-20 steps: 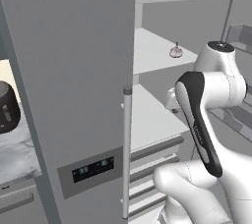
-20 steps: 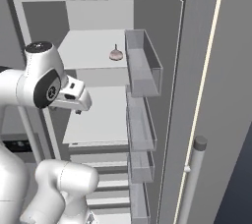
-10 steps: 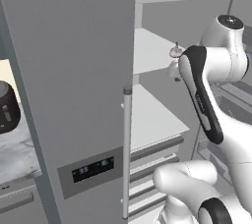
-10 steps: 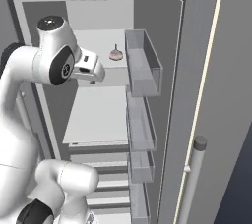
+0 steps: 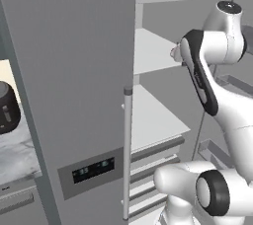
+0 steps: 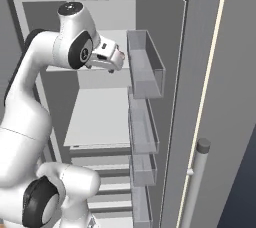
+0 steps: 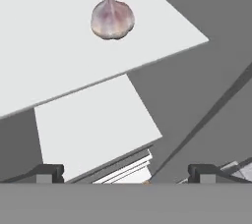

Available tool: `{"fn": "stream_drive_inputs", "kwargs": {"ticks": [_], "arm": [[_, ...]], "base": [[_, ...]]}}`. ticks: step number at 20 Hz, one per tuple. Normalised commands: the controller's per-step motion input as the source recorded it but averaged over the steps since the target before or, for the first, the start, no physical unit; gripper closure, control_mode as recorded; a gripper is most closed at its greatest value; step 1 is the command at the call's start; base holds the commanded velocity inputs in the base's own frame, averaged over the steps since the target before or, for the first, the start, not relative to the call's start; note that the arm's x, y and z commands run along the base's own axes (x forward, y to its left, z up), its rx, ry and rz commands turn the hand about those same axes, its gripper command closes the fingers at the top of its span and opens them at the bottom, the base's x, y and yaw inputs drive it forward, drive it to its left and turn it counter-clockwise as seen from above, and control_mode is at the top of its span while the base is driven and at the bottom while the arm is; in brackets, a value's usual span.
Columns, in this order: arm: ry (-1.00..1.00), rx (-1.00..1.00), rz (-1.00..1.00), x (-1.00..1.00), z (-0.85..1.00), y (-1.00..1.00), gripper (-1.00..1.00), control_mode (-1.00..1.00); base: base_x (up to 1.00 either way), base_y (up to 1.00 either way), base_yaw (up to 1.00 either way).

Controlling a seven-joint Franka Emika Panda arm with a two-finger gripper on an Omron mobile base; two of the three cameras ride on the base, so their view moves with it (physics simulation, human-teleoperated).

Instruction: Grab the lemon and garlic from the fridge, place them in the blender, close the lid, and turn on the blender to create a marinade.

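Observation:
A pinkish-white garlic (image 7: 112,17) bulb lies stalk-up on the fridge's white upper shelf (image 7: 44,46), near the top of the hand view. My gripper (image 7: 125,174) hangs above and short of it, open, with nothing between its dark fingertips (image 7: 47,173). From the right base camera, the hand (image 6: 110,58) is inside the open fridge (image 6: 200,72) at upper-shelf height and covers the garlic. In the left base view the garlic (image 5: 174,53) peeks out beside the arm. The lemon is out of view.
The fridge's left door (image 5: 74,71) is shut, with its bar handle (image 5: 127,150) and dark display (image 5: 91,169). The right door stands open, with clear bins (image 6: 145,67) close to the hand. A lower white shelf (image 7: 93,125) lies below. A dark appliance (image 5: 5,108) sits on the counter at left.
The arm has risen and swung forward into the fridge, bringing the hand up to the upper shelf. It now covers the garlic in the right base view. The jaws stayed open.

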Motion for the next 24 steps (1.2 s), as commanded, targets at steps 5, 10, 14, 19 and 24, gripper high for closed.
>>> {"fn": "stream_drive_inputs", "kwargs": {"ticks": [5, 10, 14, 19, 24], "arm": [[0.0, 0.0, -0.04, 0.72, 0.01, -0.01, -1.0, -1.0], [0.0, 0.0, 0.0, 0.71, 0.0, 0.0, -1.0, -1.0], [0.0, 0.0, 0.0, 0.64, -0.05, -0.09, -1.0, -1.0], [0.0, 0.0, 0.0, 0.55, -0.14, -0.05, -1.0, -1.0], [0.0, 0.0, 0.0, 0.41, -0.18, 0.0, -1.0, -1.0]], "base": [[0.0, 0.0, 0.0], [0.0, 0.0, 0.0], [0.0, 0.0, 0.0], [0.0, 0.0, 0.0], [0.0, 0.0, 0.0]]}}
